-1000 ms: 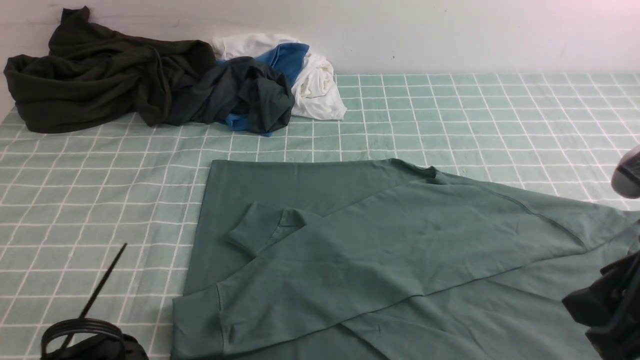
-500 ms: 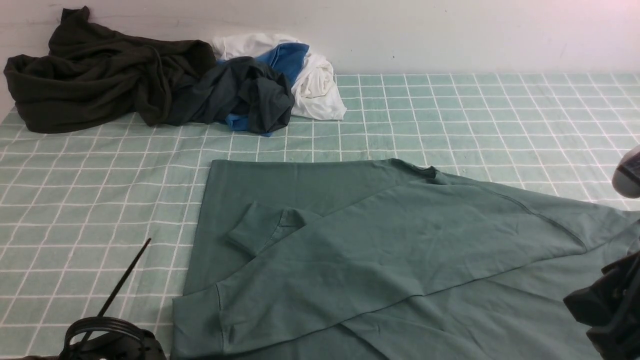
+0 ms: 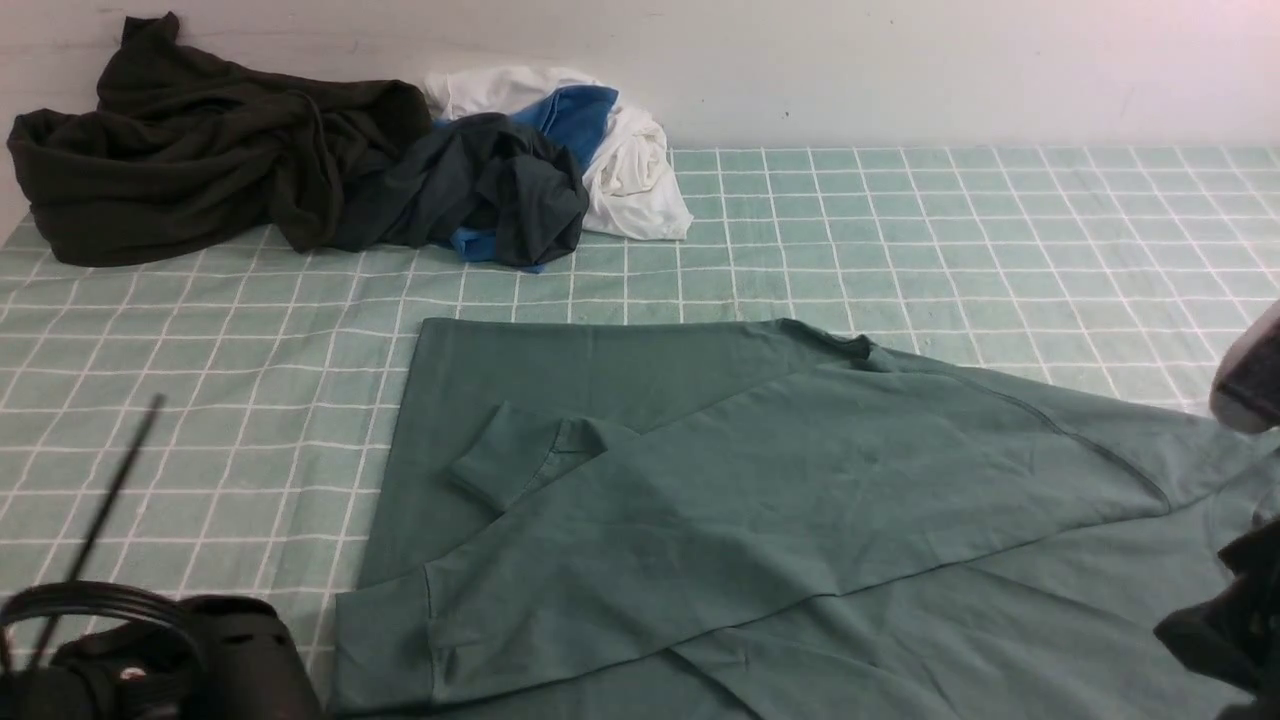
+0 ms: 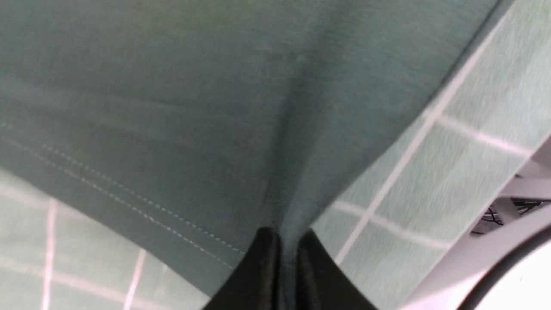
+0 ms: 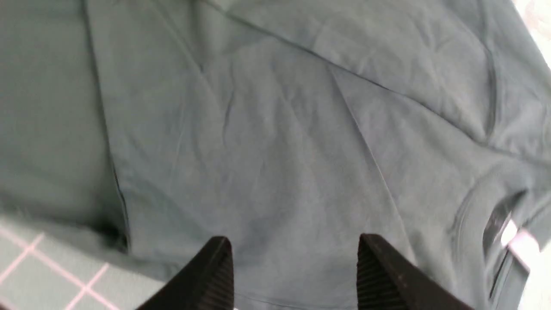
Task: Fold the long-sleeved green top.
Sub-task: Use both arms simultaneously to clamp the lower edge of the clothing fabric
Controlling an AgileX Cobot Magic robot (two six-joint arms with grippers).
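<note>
White wall (image 3: 900, 70) at the back, and in front of it a pale green checked tablecloth (image 3: 950, 220) with white grid lines. The green long-sleeved top (image 3: 780, 500) lies flat on the near centre-to-right part of the cloth and runs off the front view's near and right edges. One sleeve is folded diagonally across the body, with its ribbed cuff (image 3: 385, 640) at the garment's near-left corner. A second cuff (image 3: 495, 455) pokes out from under that sleeve, further back on the left half. The far-left corner holds a clothes pile against the wall: olive-black garment (image 3: 190, 150) outermost, grey-and-blue garment (image 3: 490, 190) touching it on the right, white garment (image 3: 635, 170) behind and right of that. The pile is well apart from the top. On the left gripper (image 4: 287, 241) the fingers are nearly together, pinching a raised ridge of the top's fabric at its edge, just beside a stitched hem line, with checked cloth showing on both sides. In the front view the left arm (image 3: 170, 660) sits at the near-left corner, just beside the ribbed cuff. A thin black rod (image 3: 100, 510) rises from it, blurred. On the right gripper (image 5: 295, 254) the fingers are spread wide over lightly creased fabric of the top; they don't touch it. The right arm (image 3: 1225, 630) shows only as a dark shape at the near-right edge, over the top.
</note>
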